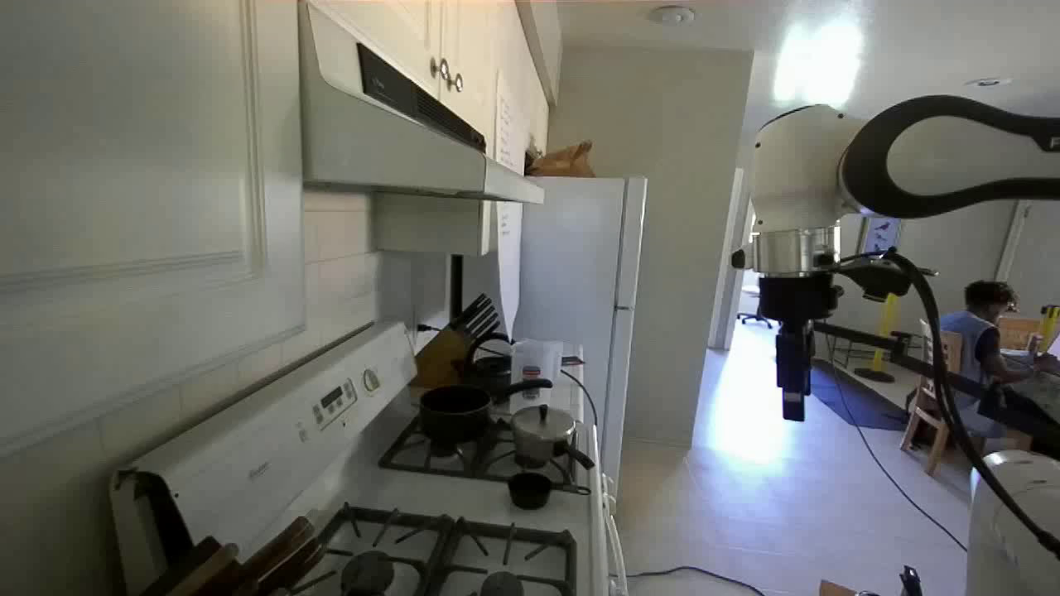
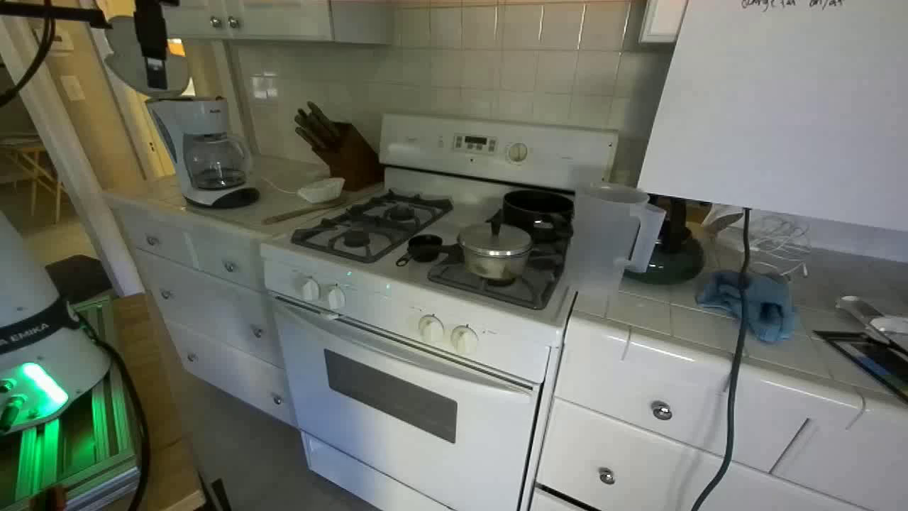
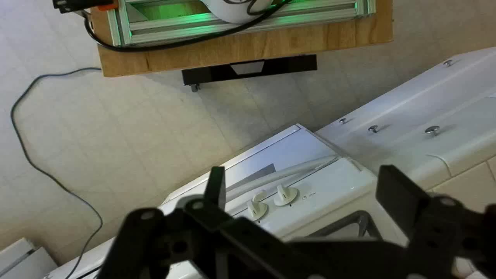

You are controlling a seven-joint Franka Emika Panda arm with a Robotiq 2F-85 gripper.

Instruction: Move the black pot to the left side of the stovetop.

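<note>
1. So, farthest left in an exterior view stands the white robot base (image 2: pixel 32 355), a green light (image 2: pixel 44 385) glowing on its side.
2. To the right and higher up, the claw (image 2: pixel 156 74) hangs pointing down; over in the wrist view its fingers (image 3: pixel 216 188) are spread wide apart.
3. Next along is a tiled worktop (image 2: pixel 284 167) bearing a white coffee maker (image 2: pixel 204 152), a small white dish (image 2: pixel 320 189) and a wooden knife block (image 2: pixel 352 156).
4. Then comes the white stovetop (image 2: pixel 468 202), with a black left-hand grate (image 2: pixel 377 224) spanning two burners (image 2: pixel 357 239), front and rear.
5. Between that and the right-hand grate (image 2: pixel 525 291) sits a small dark pan (image 2: pixel 424 248), its short handle (image 2: pixel 403 260) turned toward the front.
6. Beside it, a silver lidded pot (image 2: pixel 494 257) stands at the front of the right-hand grate.
7. Behind that pot and slightly farther right is the black pot (image 2: pixel 528 208), upright on the rear of the same grate, close to the back panel (image 2: pixel 422 145) and well apart from the claw in both exterior views.
8. Just past the stovetop, a cloudy plastic pitcher (image 2: pixel 603 231) stands on the worktop again, with a dark green rounded vessel (image 2: pixel 670 261) partly hidden beyond it.
9. Farther right lies a crumpled blue cloth (image 2: pixel 755 305).
</note>
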